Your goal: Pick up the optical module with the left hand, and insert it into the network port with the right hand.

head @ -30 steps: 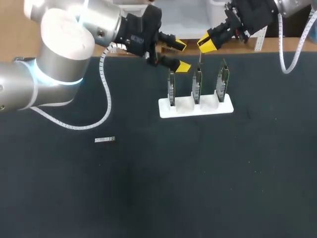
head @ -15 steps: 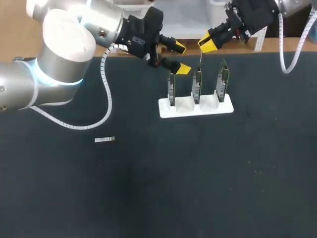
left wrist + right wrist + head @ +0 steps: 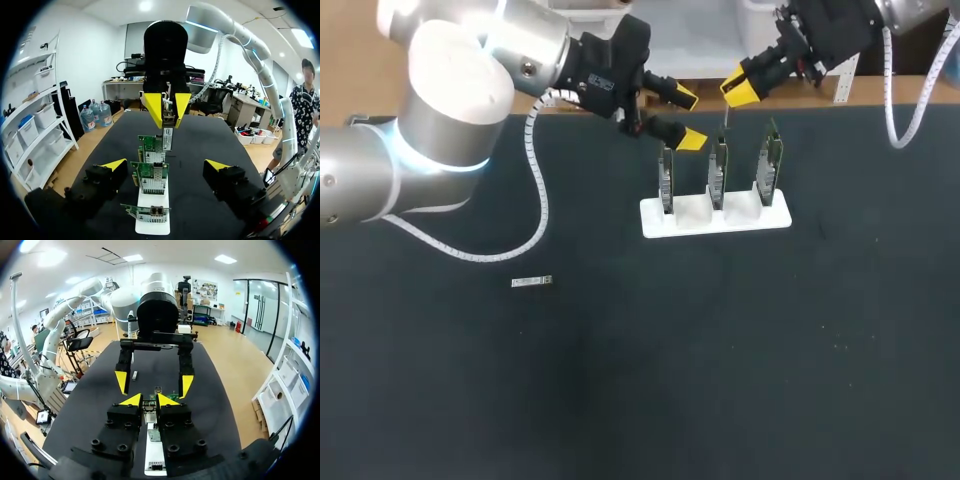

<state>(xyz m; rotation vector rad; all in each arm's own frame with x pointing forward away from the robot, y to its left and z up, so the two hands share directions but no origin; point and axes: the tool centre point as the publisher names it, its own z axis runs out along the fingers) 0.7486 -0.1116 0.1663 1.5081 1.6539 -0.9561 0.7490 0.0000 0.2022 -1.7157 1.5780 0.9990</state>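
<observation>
Insertion stage — optical module (image 3: pixel 168 131) is pinched by right gripper (image 3: pixel 738 93) over middle card (image 3: pixel 718 168) (left gripper (image 3: pixel 685 117) spread wide, empty); aligned descent into its port (image 3: pixel 155 175) is needed.

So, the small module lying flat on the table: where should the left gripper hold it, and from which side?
Grip the module across its two long sides, near the middle, coming straight down. It is a thin bar lying flat and alone on the table, so probably only those sides give facing surfaces.
</observation>
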